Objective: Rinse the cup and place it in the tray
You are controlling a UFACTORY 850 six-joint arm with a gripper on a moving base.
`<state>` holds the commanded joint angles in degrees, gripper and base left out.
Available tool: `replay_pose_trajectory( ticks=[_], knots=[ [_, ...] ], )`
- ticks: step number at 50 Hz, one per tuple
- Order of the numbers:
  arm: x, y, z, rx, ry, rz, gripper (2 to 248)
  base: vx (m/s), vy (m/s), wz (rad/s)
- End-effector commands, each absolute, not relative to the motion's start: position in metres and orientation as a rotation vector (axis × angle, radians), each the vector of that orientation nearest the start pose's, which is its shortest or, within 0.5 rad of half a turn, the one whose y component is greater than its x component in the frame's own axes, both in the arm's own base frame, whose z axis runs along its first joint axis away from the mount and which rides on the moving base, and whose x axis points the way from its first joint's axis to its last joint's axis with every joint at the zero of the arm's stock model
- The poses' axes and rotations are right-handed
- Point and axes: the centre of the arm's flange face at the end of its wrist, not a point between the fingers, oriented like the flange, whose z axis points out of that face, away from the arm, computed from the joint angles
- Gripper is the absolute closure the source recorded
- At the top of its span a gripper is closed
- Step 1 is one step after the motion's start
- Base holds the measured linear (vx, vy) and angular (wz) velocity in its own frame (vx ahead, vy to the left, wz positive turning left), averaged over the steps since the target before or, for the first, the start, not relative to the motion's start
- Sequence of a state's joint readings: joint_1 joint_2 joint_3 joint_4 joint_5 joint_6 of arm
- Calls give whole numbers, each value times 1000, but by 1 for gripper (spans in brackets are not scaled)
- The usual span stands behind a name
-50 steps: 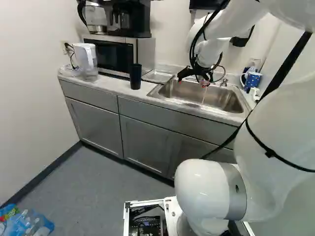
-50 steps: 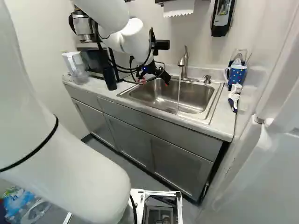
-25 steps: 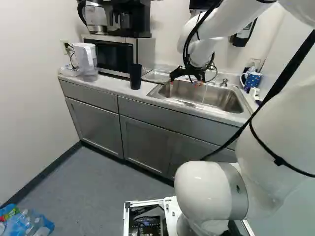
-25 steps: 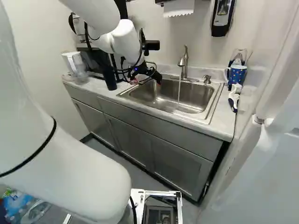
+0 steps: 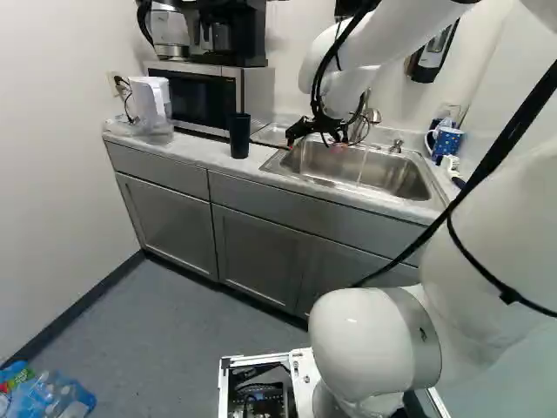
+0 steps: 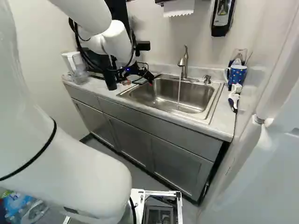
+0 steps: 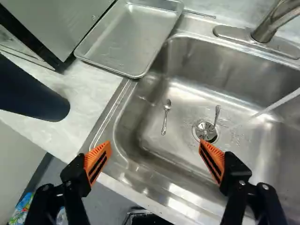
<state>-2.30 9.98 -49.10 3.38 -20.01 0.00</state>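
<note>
Hovering over one edge of the sink [image 7: 187,101], claw [image 6: 138,82] spread wide, black cup [image 7: 30,93] nearby.

Black cup [image 5: 239,138], spotted blue mug [image 6: 238,74]

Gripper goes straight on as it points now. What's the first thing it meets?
Likely the sink: its floor or near wall, close to the spoon lying off the drain. Nothing shows between the open gripper and there. Depth is unclear, so which part comes first is a guess.
</note>
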Motion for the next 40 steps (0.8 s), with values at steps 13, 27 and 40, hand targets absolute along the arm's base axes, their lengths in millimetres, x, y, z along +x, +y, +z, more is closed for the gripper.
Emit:
replay_pose_trajectory(
  ticks=[13, 27, 40],
  knots=[
    [431, 5, 588, -2922, 58, -1037, 3, 0, 0, 0],
    [432, 28, 588, -2907, -18, -1029, 3, 0, 0, 0],
    [433, 49, 588, -2892, -88, -1020, 3, 0, 0, 0]
  ],
)
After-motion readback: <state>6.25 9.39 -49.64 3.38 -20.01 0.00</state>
